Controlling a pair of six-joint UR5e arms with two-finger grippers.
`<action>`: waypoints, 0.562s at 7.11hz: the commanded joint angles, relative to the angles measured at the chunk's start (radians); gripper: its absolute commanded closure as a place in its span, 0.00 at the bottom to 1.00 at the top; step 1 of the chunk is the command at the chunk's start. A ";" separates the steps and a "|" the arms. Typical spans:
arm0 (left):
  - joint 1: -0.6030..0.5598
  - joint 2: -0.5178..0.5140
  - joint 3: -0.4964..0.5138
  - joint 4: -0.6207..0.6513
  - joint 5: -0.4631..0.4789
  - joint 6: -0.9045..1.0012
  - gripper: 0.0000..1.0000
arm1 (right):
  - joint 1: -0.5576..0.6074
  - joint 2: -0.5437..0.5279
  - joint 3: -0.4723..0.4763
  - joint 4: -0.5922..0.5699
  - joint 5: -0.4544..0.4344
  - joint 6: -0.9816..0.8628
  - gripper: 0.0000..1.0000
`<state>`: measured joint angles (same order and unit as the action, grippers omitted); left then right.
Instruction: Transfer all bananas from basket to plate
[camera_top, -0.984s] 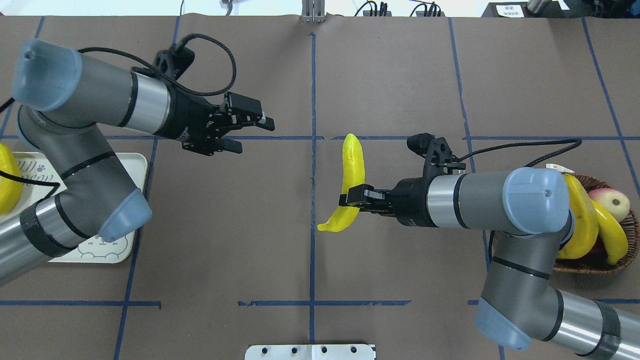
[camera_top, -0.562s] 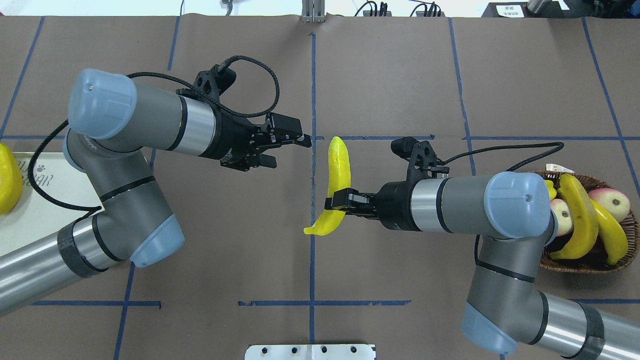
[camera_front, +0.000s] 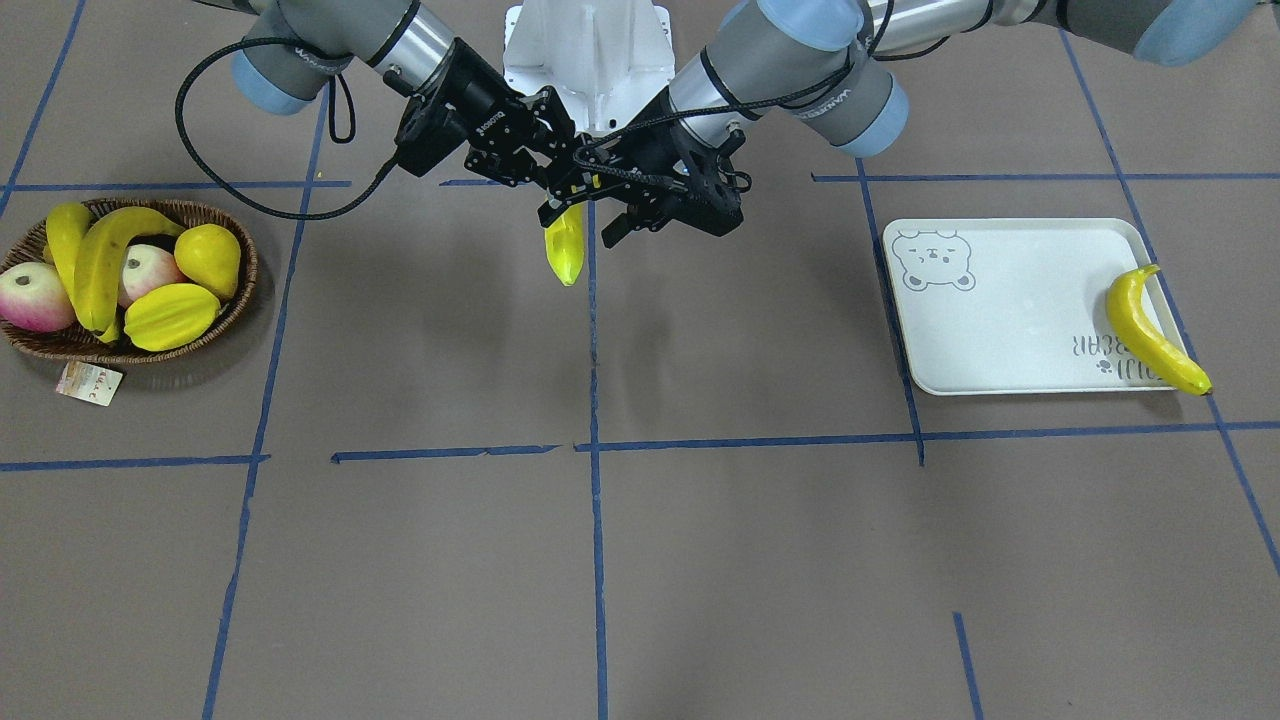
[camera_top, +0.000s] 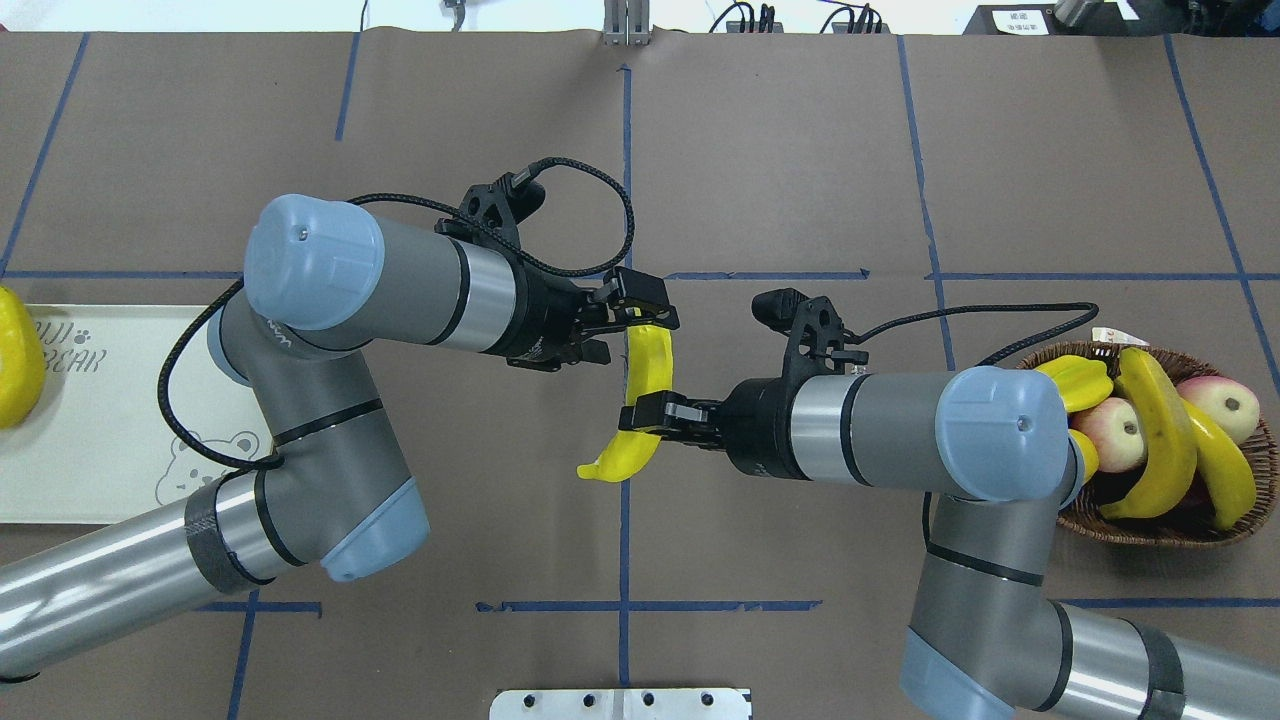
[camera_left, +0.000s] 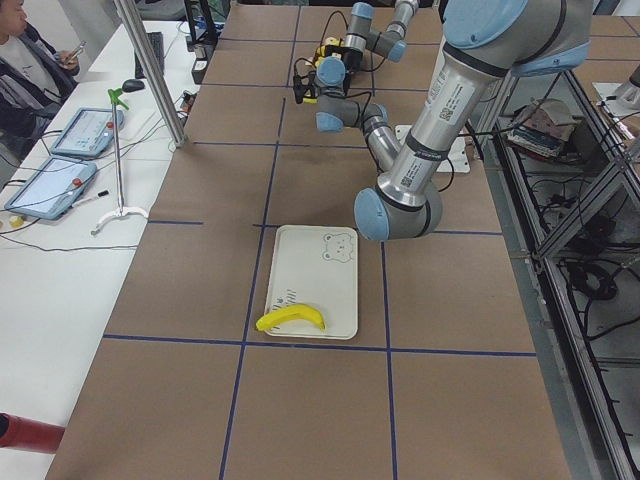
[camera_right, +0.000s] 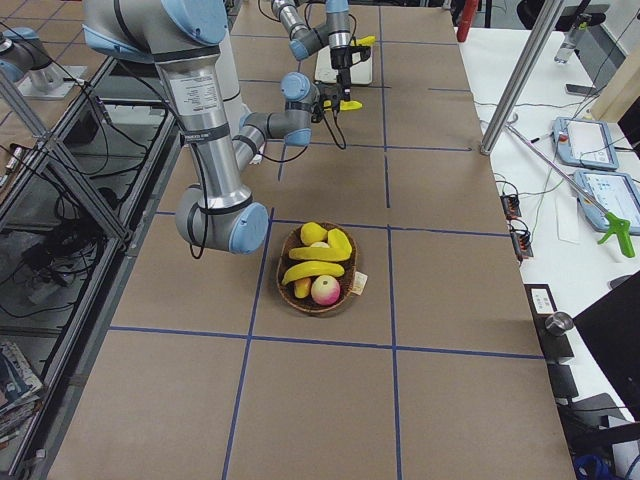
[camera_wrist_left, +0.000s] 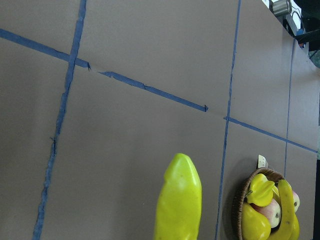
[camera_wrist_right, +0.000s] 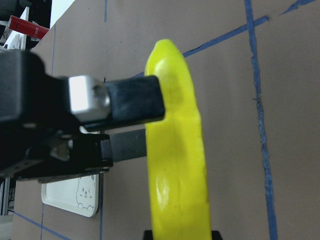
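Clamped in right claw (camera_top: 645, 410) over the desk (camera_top: 500, 500): one banana (camera_top: 648, 370); straddled at its far end by left claw (camera_top: 632, 335), spread apart.

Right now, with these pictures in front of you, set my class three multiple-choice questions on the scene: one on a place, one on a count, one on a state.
1. Where is the banana that the right gripper carries?
A in the basket
B in the air over the middle of the table
C on the plate

2. How many bananas lie in the basket?
A none
B two
C four

3. How is the right gripper?
A open and empty
B shut on nothing
C shut on the banana

Answers:
1 B: it hangs clear of the table, between basket and plate.
2 B: two long yellow ones show there in the front-facing view.
3 C: its fingers clamp the banana from both sides.
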<state>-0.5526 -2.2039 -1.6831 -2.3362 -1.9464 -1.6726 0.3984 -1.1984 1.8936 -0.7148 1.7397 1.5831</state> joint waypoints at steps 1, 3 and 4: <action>0.013 -0.007 0.013 0.000 0.007 -0.001 0.25 | -0.004 0.010 0.001 -0.002 -0.002 0.000 0.94; 0.019 -0.007 0.011 0.002 0.007 -0.003 0.38 | -0.006 0.013 0.001 -0.002 -0.002 0.000 0.94; 0.019 -0.007 0.011 0.002 0.007 -0.003 0.51 | -0.006 0.013 0.001 -0.003 -0.006 0.000 0.93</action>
<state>-0.5356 -2.2103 -1.6721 -2.3352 -1.9390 -1.6749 0.3931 -1.1866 1.8940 -0.7168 1.7368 1.5831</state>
